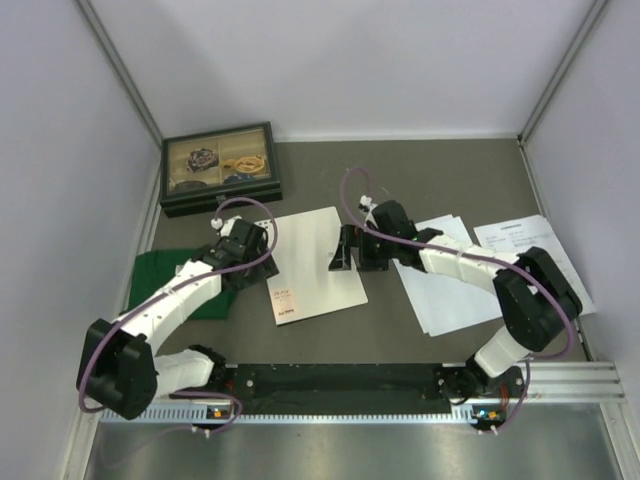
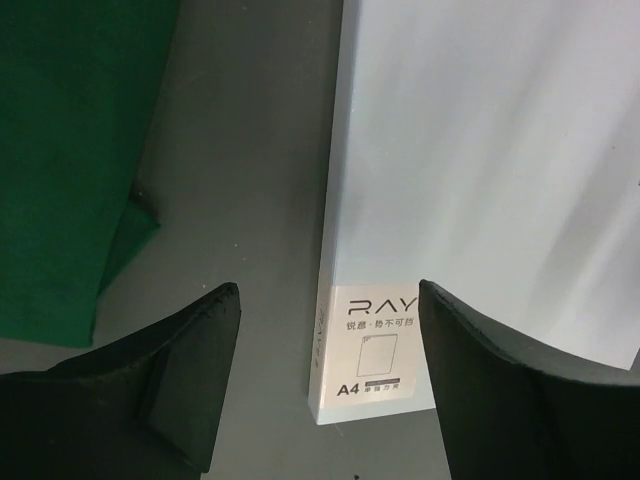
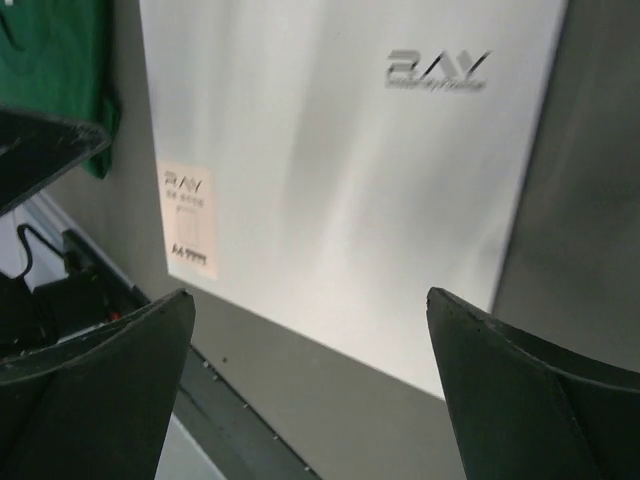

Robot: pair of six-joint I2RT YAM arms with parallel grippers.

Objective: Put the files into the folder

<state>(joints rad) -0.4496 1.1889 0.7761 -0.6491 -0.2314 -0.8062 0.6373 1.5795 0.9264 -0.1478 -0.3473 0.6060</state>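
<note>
The folder (image 1: 312,268) lies closed on the grey table, white cover up, with its small orange label (image 1: 286,299) at the near left corner. My left gripper (image 1: 262,262) is open above the folder's left edge; in the left wrist view its fingers (image 2: 190,370) straddle the labelled corner (image 2: 375,345). My right gripper (image 1: 345,250) is open above the folder's right edge, and the folder (image 3: 340,170) fills the right wrist view. The files (image 1: 460,285) lie loose to the right of the folder, partly under my right arm, and one of them is a printed sheet (image 1: 525,243). Both grippers are empty.
A green cloth (image 1: 170,278) lies left of the folder under my left arm, and it shows in the left wrist view (image 2: 60,150). A black glass-lidded box (image 1: 220,167) stands at the back left. White walls close in the sides and the back.
</note>
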